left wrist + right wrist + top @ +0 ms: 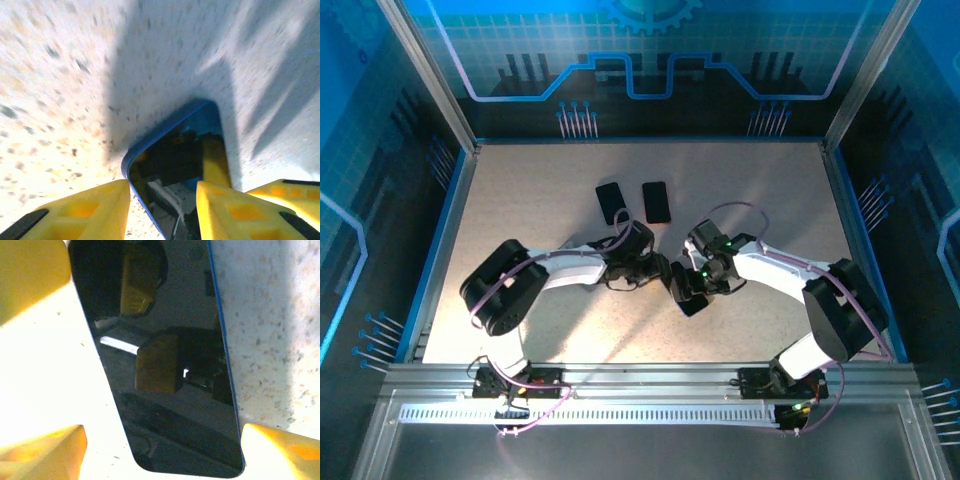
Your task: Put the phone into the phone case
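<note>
Shiny black phone with blue rim (172, 160) sits at middle of speckled beige table (520, 190). Left gripper (162, 200) narrow, yellow fingers above phone. Right gripper (160, 440) wide, fingers either side of phone. Two black flat rectangles (611, 202) lie farther back.

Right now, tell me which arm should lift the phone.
Right, probably. The left gripper stands narrow over one end of the phone, not around it. The right gripper straddles the phone with jaws wide, a gap on one side.
</note>
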Controlling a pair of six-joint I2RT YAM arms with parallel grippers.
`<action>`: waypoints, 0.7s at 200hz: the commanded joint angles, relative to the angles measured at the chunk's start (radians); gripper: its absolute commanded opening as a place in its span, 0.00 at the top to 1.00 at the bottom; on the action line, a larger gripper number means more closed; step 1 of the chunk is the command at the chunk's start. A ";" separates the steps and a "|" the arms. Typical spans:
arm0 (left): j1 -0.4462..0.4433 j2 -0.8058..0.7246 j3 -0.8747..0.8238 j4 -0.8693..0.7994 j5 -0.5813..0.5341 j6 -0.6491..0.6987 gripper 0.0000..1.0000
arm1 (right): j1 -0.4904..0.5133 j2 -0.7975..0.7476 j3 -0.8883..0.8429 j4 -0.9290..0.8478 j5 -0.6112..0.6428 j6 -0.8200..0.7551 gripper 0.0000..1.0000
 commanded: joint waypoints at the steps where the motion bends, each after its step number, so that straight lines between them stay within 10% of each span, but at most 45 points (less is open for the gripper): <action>1: 0.025 -0.118 -0.043 0.016 -0.048 0.025 0.59 | 0.033 0.028 0.077 -0.060 0.093 -0.051 0.17; 140: 0.085 -0.338 -0.226 -0.076 -0.111 0.011 0.57 | 0.143 0.196 0.166 -0.082 0.247 -0.158 0.09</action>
